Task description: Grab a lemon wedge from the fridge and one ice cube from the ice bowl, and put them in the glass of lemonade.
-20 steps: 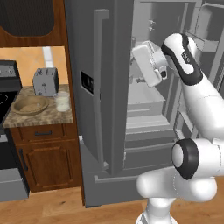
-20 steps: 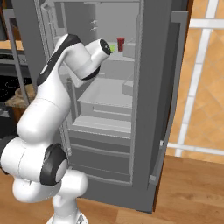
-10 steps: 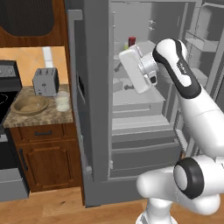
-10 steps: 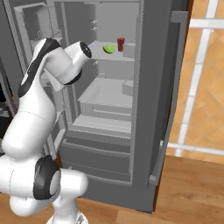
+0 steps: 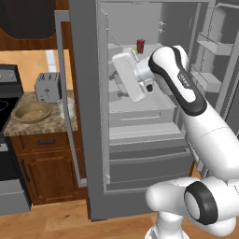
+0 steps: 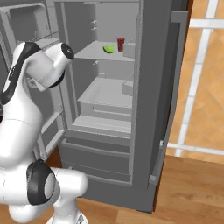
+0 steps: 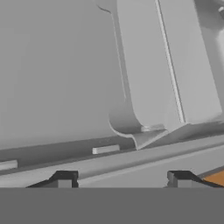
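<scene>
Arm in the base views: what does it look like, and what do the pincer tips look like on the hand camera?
The glossy white rounded arm has a black band with small lettering and a black ring joint near the base. The pincer shows two small dark square tips.

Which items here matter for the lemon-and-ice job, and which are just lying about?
Job:
fridge, doors open
lemon wedge on its upper shelf
ice bowl on the counter
glass beside the bowl
hand, fingers apart, nothing between them

Lying about:
red cup next to the wedge
toaster
stove
</scene>
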Controlling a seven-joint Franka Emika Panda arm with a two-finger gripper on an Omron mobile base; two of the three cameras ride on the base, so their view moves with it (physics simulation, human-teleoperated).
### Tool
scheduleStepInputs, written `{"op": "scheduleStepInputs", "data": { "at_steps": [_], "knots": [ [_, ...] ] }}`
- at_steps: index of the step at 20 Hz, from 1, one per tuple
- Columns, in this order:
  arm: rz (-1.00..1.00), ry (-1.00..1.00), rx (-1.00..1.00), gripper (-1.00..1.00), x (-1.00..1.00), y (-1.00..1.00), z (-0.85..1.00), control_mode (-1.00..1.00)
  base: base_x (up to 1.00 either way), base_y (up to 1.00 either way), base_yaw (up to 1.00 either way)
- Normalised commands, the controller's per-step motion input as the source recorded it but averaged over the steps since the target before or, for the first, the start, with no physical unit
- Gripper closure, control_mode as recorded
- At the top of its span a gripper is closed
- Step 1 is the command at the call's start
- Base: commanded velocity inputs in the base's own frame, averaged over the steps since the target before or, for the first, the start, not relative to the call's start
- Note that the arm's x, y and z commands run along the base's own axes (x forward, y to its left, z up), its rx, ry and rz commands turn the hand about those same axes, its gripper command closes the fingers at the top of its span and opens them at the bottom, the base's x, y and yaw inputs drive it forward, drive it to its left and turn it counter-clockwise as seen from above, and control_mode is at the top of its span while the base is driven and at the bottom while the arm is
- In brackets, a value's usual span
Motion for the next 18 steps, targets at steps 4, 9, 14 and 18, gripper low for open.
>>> {"op": "scheduleStepInputs", "data": {
  "at_steps": [4, 9, 14, 18],
  "knots": [
    [0.0, -0.03, 0.0, -1.0, -0.02, 0.49, 0.03, -1.0, 0.0, 0.0, 0.0],
    [0.0, -0.12, -0.01, -1.0, -0.69, -0.28, 0.25, -1.0, 0.0, 0.0, 0.0],
    [0.0, -0.11, -0.25, -1.0, -0.41, -0.74, 0.21, -1.0, 0.0, 0.0, 0.0],
    [0.0, -0.11, -0.47, -1.0, -0.2, -0.78, 0.07, -1.0, 0.0, 0.0, 0.0]
  ]
}}
